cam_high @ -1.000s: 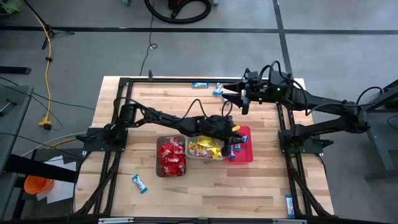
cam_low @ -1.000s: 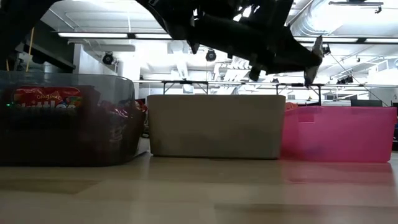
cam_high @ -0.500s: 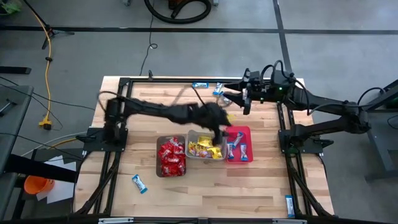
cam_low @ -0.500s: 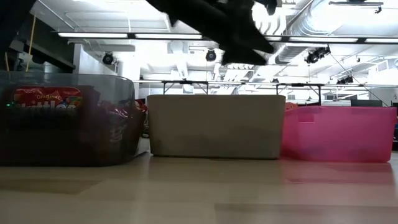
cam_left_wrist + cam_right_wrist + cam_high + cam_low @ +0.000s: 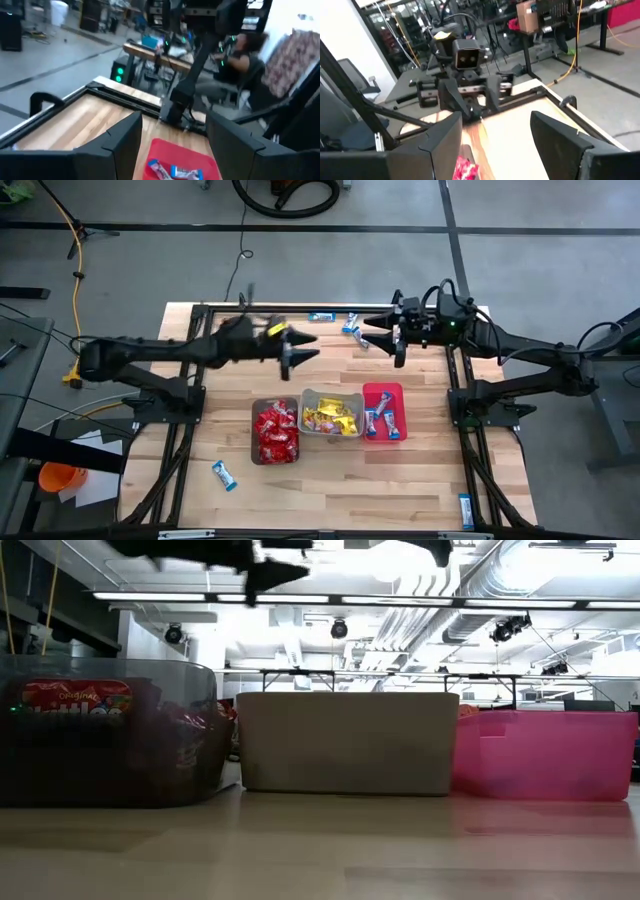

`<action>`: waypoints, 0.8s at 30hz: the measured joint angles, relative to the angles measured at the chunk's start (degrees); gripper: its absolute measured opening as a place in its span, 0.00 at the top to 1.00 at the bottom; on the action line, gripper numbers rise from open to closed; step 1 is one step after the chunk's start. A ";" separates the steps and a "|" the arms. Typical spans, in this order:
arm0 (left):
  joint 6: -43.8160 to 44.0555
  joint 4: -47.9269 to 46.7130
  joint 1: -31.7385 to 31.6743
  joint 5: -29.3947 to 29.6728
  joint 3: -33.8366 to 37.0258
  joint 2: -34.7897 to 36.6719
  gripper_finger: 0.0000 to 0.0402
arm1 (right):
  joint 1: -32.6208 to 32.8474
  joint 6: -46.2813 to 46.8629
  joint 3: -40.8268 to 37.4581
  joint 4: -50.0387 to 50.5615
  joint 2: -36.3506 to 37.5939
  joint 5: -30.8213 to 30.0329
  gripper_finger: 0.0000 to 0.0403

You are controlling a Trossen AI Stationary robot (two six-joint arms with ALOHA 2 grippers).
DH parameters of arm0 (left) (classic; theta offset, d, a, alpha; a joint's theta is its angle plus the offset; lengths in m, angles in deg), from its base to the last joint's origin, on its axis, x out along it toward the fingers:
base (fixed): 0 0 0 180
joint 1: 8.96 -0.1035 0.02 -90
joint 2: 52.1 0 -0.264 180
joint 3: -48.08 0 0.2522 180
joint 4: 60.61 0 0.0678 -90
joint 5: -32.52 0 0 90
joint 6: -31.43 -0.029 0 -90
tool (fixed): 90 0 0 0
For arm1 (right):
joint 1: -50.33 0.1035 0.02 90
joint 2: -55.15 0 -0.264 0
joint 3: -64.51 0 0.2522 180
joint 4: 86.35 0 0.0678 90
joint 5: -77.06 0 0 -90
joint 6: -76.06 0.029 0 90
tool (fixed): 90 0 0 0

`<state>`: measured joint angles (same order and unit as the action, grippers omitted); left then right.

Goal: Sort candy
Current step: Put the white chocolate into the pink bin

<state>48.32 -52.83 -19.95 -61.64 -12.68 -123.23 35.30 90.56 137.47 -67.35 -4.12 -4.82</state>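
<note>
High view: left tool [image 5: 300, 351] hangs over bare surface [image 5: 420, 480] behind the bins, fingers spread, nothing between them. Right tool [image 5: 378, 338] at the far edge, also spread and empty, just beside two blue-and-white bars [image 5: 350, 325]. Red packets [image 5: 275, 432] fill the brown bin [image 5: 254, 430], yellow packets [image 5: 330, 418] the grey bin [image 5: 307, 397], bars the pink bin [image 5: 392, 389]. Judged step: between picks, drawing back from the pink bin. Strays: far-edge bars, only the leftmost lying along the edge; near-left bar [image 5: 224, 474], lying diagonally; near-right bar [image 5: 466, 510], pointing front to back. Next move calls for aligning fingers across a bar's short side.

Low view: three bins in a row; tools barely visible.

Left wrist view: open fingers [image 5: 120, 142], bars in the pink bin beyond.

Right wrist view: open fingers [image 5: 445, 140], left arm opposite.
</note>
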 joint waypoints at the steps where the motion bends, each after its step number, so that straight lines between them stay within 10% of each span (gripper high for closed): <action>1: 0.88 1.90 0.93 1.68 3.08 1.81 0.49 | 0.00 0.07 0.00 0.51 -0.04 0.00 0.42; 8: 3.07 2.13 7.52 10.94 11.82 6.59 0.49 | 0.20 0.73 0.00 3.64 -1.99 0.00 0.42; 24: -9.99 2.49 9.82 11.41 11.82 6.70 0.49 | 9.19 3.52 -0.02 7.40 -9.09 -4.13 0.42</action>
<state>38.33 -50.34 -10.13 -50.23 -0.86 -116.53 44.50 94.09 137.45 -59.95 -13.21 -8.95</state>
